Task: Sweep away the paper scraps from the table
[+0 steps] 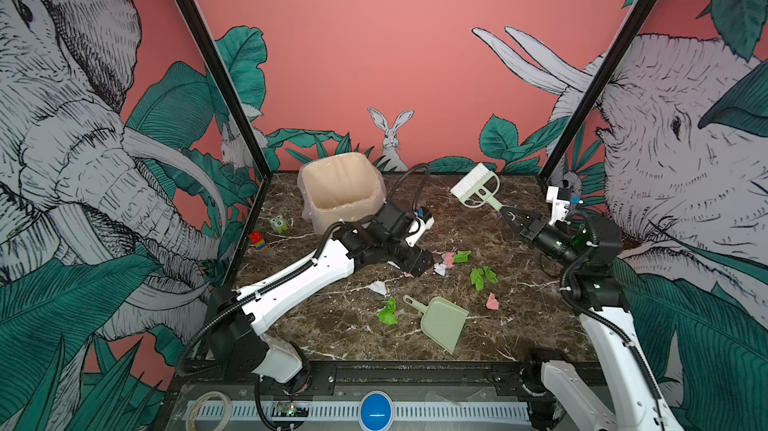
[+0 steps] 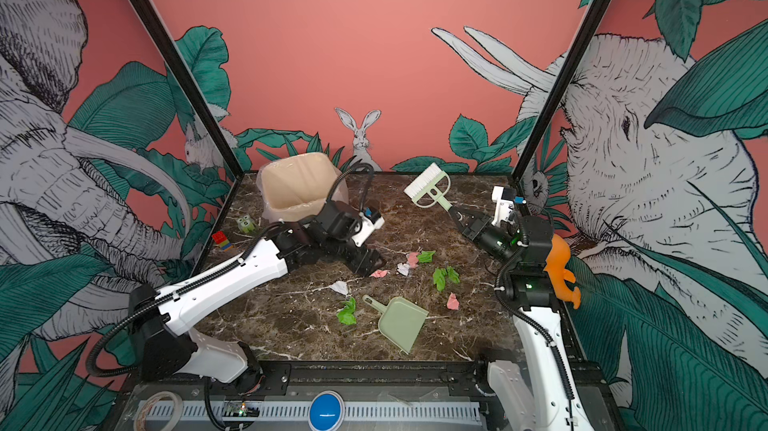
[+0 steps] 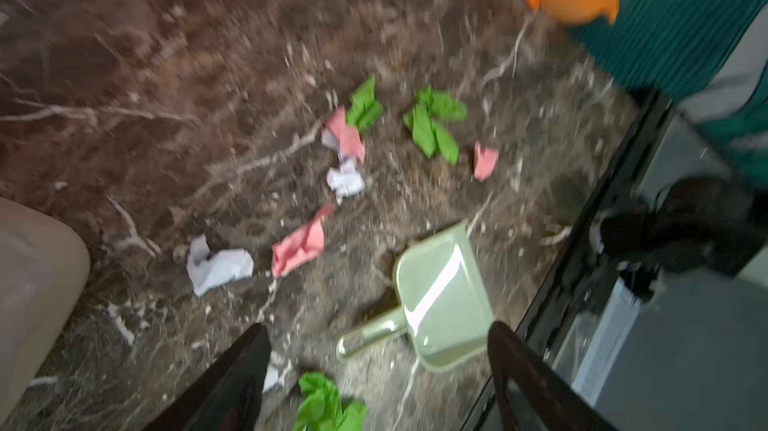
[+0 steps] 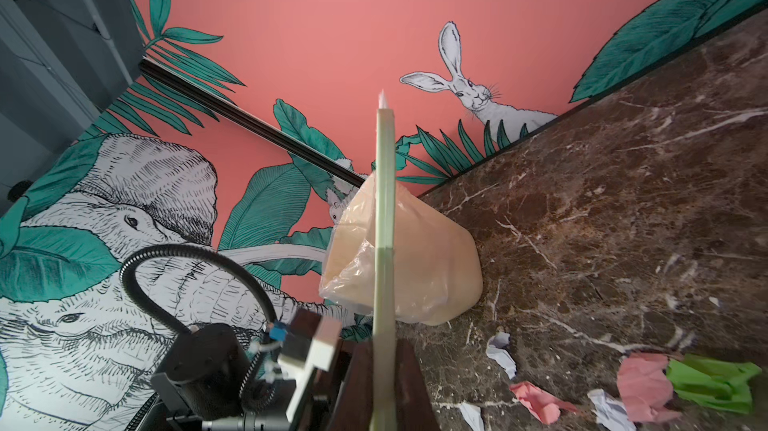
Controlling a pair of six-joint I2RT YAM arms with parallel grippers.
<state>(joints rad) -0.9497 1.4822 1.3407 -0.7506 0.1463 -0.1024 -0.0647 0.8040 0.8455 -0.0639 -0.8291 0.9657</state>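
The paper scraps lie mid-table [image 1: 332,337]: a green scrap [image 1: 388,311], a white scrap [image 1: 378,287] and a pink scrap [image 1: 492,301] around a pale green dustpan [image 1: 442,323], and more scraps [image 1: 482,276] behind it. My left gripper [image 1: 422,267] hangs well above the table, just left of a pink and white cluster [image 1: 444,262]. In the blurred left wrist view it [image 3: 378,366] stands open and empty, with a green scrap [image 3: 324,404] and the dustpan [image 3: 440,296] ahead of its fingers. My right gripper [image 1: 509,215] is shut on the handle of a white-bristled brush [image 1: 473,186], held in the air at the back right.
A beige bin [image 1: 340,190] lined with a clear bag stands at the back left. A green owl figure [image 1: 279,223] and a red-blue-yellow block [image 1: 257,240] sit near the left edge. An orange figure [image 2: 561,267] is behind the right arm. Black frame posts stand at both back corners.
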